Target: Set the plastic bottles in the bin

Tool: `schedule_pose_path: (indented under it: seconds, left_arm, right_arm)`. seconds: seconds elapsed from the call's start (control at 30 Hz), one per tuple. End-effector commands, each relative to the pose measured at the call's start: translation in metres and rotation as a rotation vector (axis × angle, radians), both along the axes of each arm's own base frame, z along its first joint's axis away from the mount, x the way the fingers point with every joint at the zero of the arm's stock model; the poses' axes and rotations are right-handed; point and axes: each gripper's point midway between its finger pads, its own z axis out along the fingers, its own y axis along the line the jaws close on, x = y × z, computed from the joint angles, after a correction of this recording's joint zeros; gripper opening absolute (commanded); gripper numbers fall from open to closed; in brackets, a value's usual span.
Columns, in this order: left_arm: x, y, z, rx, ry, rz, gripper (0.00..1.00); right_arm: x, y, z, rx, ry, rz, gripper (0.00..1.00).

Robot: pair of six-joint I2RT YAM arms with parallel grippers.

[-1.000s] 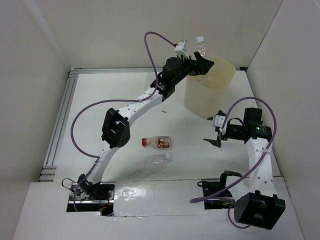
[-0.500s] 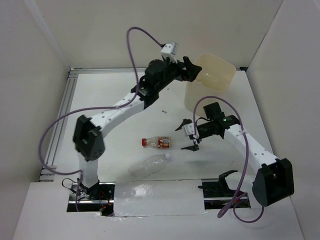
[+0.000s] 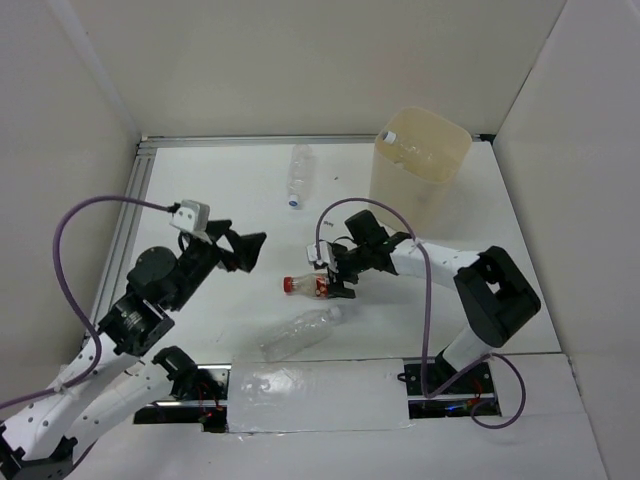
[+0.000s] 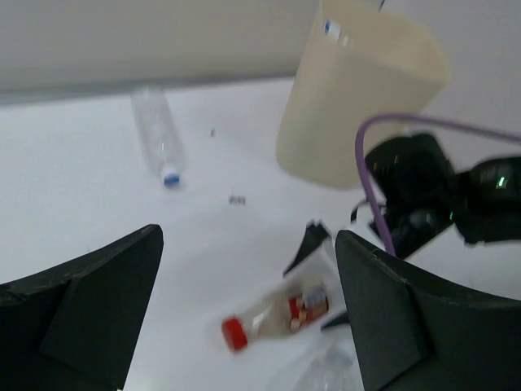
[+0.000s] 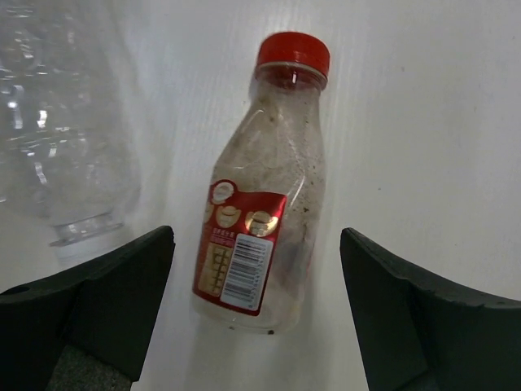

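Observation:
A red-capped bottle (image 3: 308,285) (image 5: 264,204) with a red label lies on the table (image 3: 220,190). My right gripper (image 3: 335,273) (image 5: 256,326) is open, one finger on each side of the bottle's base, not touching it. A clear bottle (image 3: 300,332) (image 5: 57,130) lies just nearer. Another clear bottle with a blue cap (image 3: 298,175) (image 4: 159,140) lies far back. The cream bin (image 3: 420,170) (image 4: 358,90) stands at the back right, a bottle cap (image 3: 391,136) showing at its rim. My left gripper (image 3: 250,250) (image 4: 248,326) hangs open and empty, left of the red-capped bottle (image 4: 273,318).
White walls close in the table on three sides. A metal rail (image 3: 125,240) runs along the left edge. The right arm (image 4: 431,195) reaches across the middle of the table from the right.
My left arm pulled back from over the bin to the near left; the bottle it held is gone from its jaws. The right arm swung left to the red-capped bottle.

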Motion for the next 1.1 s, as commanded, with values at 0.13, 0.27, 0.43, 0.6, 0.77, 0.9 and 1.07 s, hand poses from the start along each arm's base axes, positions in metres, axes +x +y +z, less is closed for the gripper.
schedule_pose_path:
  seconds: [0.13, 0.27, 0.43, 0.6, 0.77, 0.9, 1.07]
  left_arm:
    - [-0.041, -0.001, -0.086, 0.039, 0.252, -0.112, 1.0]
    - [-0.051, -0.024, -0.113, 0.117, 0.339, -0.229, 1.0]
    - [-0.069, -0.049, -0.128, 0.176, 0.392, -0.378, 1.0]
    - [-0.069, -0.064, -0.156, 0.265, 0.488, -0.44, 1.0]
    - [-0.064, -0.087, -0.173, 0.399, 0.508, -0.529, 1.0]
    - [-0.065, -0.109, -0.188, 0.543, 0.511, -0.556, 1.0]
    - [-0.076, -0.133, -0.203, 0.638, 0.509, -0.625, 1.0]
  right_arm:
    - [0.028, 0.018, -0.032, -0.099, -0.066, -0.053, 0.87]
    - [0.03, 0.021, -0.035, -0.151, -0.041, -0.033, 0.46]
    - [0.065, 0.032, 0.044, -0.023, -0.018, -0.113, 0.16]
    - [0.127, 0.029, 0.187, 0.183, -0.108, -0.298, 0.14]
    - [0.185, -0.043, 0.285, 0.309, -0.211, -0.571, 0.16]
    - [0.214, -0.114, 0.292, 0.279, -0.237, -0.777, 0.19]
    - [0.224, -0.205, 0.272, 0.225, -0.193, -0.965, 0.23]
